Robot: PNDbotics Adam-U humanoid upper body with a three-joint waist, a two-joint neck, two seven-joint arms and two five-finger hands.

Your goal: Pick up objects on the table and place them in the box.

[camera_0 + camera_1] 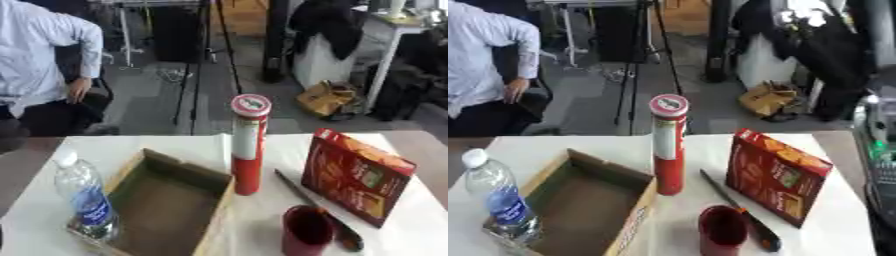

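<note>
a white-covered table (411, 225) holds an open cardboard box (166, 205) at left centre, only a water bottle visible inside it. the clear water bottle (85, 197) with a blue label stands upright in the box's front left corner. a tall red can (248, 145) with a white band stands upright just right of the box's far corner. right of it a red carton (357, 176) stands on end. a dark red cup (307, 230) sits near the front, with a long dark tool (741, 212) lying just beside it, between can and carton. one hand shows at the right edge of the right eye view, but the fingers' state cannot be told.
</note>
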